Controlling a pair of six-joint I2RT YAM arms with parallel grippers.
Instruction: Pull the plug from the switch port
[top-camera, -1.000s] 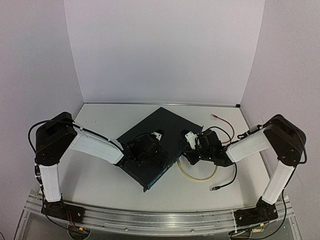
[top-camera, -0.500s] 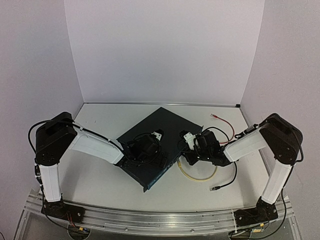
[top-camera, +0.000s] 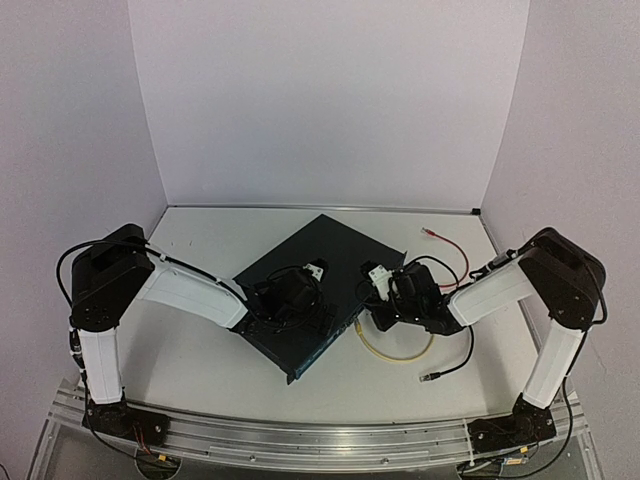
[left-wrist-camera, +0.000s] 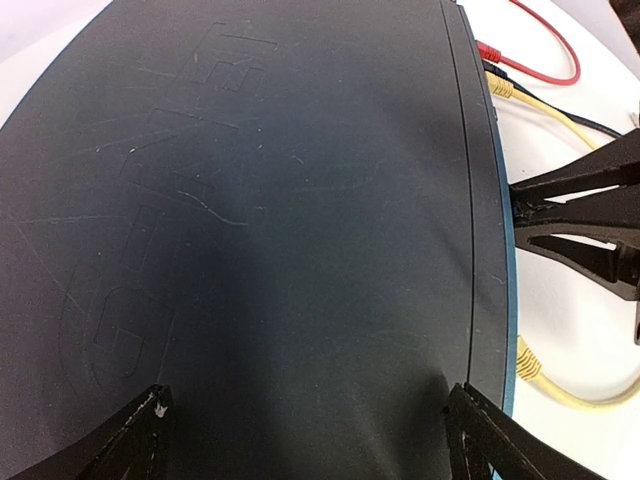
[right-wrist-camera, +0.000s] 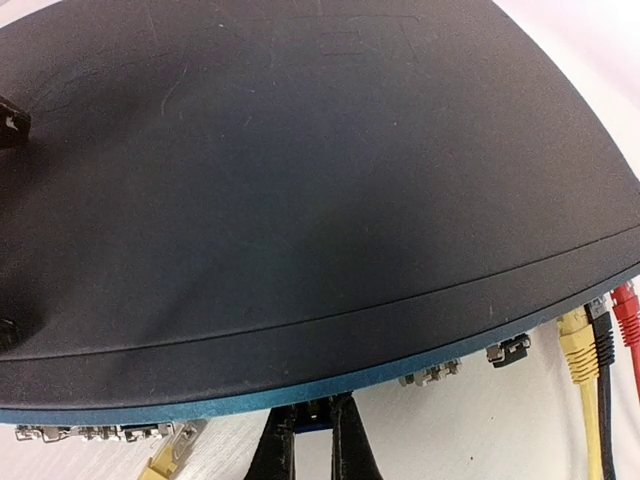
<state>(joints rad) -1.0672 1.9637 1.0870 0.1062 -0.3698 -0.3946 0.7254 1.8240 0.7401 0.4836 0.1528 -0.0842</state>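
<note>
The switch (top-camera: 330, 260) is a flat dark box lying at an angle mid-table; its top fills both wrist views (left-wrist-camera: 280, 200) (right-wrist-camera: 300, 180). Its port face points toward the right arm. My right gripper (right-wrist-camera: 318, 432) is at that face, shut on a small blue plug (right-wrist-camera: 322, 418) that sits in a port under the blue edge. In the top view the right gripper (top-camera: 376, 300) touches the switch's right edge. My left gripper (left-wrist-camera: 310, 435) rests over the switch top, open, with its fingers (left-wrist-camera: 135, 440) spread wide and nothing between them.
A loose yellow plug (right-wrist-camera: 170, 455) lies on the table left of my right fingers. Yellow (right-wrist-camera: 578, 345), black (right-wrist-camera: 600, 340) and red (right-wrist-camera: 628, 310) plugs crowd the face's right end. A yellow cable loop (top-camera: 395, 350), black cable (top-camera: 450, 368) and red cable (top-camera: 445, 240) lie beside the switch.
My right gripper has closed onto the plug and shifted slightly toward the switch. The left arm and the switch have not moved.
</note>
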